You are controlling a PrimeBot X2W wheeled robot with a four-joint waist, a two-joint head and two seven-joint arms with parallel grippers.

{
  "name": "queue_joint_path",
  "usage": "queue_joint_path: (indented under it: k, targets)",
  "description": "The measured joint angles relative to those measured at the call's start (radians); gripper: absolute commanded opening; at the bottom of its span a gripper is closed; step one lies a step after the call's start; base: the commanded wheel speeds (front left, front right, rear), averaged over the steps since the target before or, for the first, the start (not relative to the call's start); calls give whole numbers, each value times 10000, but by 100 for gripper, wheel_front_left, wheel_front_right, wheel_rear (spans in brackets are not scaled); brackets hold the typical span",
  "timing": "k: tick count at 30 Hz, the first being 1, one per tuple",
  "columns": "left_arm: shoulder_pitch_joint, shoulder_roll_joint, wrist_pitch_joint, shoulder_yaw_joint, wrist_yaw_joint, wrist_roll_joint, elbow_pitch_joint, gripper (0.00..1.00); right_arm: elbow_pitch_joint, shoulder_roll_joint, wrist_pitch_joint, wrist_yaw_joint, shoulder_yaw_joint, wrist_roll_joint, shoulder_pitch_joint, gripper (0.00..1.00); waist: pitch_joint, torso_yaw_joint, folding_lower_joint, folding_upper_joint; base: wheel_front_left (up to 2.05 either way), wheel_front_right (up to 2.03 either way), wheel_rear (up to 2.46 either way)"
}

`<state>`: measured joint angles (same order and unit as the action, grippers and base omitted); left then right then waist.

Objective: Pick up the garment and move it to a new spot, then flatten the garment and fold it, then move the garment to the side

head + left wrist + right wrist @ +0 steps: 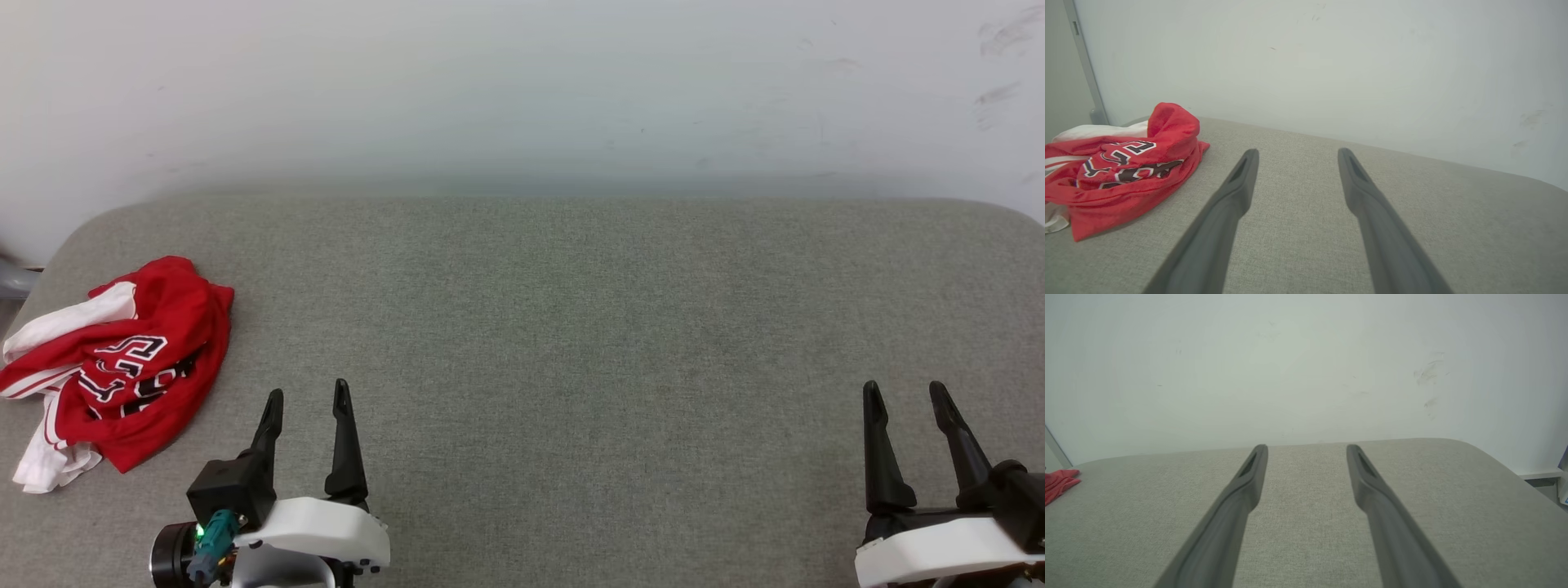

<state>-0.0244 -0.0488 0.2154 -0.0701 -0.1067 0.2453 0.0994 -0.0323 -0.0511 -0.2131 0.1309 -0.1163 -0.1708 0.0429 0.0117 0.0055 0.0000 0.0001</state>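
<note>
Garment: crumpled heap, left edge of frame, on grey cushion. Left gripper, right gripper: lower corners, jaws spread, empty.

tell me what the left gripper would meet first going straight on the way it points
Likely the white wall, past bare grey cushion. The garment lies to the left of the left gripper, off its line. Whether the fingers dip to the cushion first is unclear.
</note>
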Motion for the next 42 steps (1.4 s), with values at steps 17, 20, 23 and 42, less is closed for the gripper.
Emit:
queue_joint_path:
  k: [17,20,23,42]
  targets:
    - [134,-4,330,-146,-79,-1139,107,100,2,-2,-341,2,88,759,143,100,19,-4,0,0,0,0,0]
    - [134,-4,368,-159,-90,-1337,140,100,4,-2,-410,2,109,853,182,100,36,5,0,0,0,0,0]
    - [134,-4,430,-169,-119,-1532,157,100,6,-2,-453,2,117,917,186,100,43,11,0,0,0,0,0]
    - [155,-6,474,-90,-88,-1528,309,100,-82,-2,-500,2,190,479,205,100,38,12,0,0,0,0,0]
